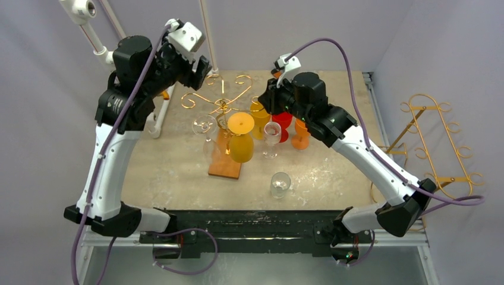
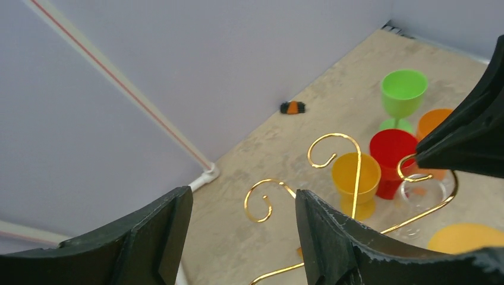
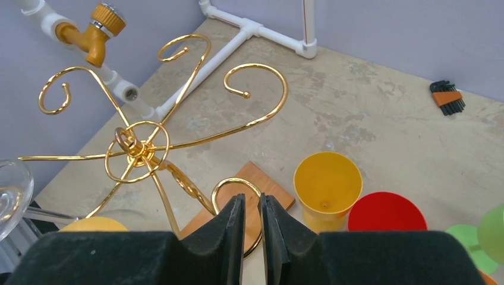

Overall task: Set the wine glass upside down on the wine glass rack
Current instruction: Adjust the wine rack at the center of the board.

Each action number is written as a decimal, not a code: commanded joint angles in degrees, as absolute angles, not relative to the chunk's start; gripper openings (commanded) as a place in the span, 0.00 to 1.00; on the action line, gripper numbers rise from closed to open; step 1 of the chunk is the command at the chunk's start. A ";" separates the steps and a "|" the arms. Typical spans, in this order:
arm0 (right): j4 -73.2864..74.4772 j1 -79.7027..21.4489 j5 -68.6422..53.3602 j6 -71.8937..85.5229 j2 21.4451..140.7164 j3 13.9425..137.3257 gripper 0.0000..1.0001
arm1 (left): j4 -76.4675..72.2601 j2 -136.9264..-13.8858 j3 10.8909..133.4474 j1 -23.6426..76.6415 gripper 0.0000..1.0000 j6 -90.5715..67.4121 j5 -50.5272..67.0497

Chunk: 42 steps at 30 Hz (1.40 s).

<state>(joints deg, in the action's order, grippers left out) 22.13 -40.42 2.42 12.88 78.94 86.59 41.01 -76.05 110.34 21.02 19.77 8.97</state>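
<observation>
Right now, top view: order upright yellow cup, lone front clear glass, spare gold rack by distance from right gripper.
1. upright yellow cup, right beside the right gripper, at the back.
2. lone clear glass, front centre.
3. spare gold rack, far right of the view.

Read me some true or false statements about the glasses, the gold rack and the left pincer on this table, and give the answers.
1. A yellow glass hangs upside down on the gold rack. True.
2. The left pincer grips a clear glass. False: it is open, with nothing between its fingers.
3. One clear glass sits apart from the others, nearest the arm bases. True.
4. The red cup hangs on the rack. False: it stands upright on the table, beside a yellow cup.
</observation>
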 commanded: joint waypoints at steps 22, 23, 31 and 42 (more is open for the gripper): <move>22.63 -41.09 0.84 16.31 79.19 84.11 0.20 | 62.71 -82.07 109.58 23.16 0.75 8.04 21.94; 22.51 -41.06 0.73 16.34 79.19 84.12 0.20 | 62.43 -81.83 108.50 23.20 0.76 8.42 21.63; 22.29 -41.05 0.53 16.52 78.95 83.41 0.20 | 56.42 -78.84 99.59 23.29 0.78 10.29 19.45; 22.41 -41.43 0.18 16.79 78.23 82.81 0.13 | 51.63 -78.47 99.00 23.30 0.55 12.77 14.97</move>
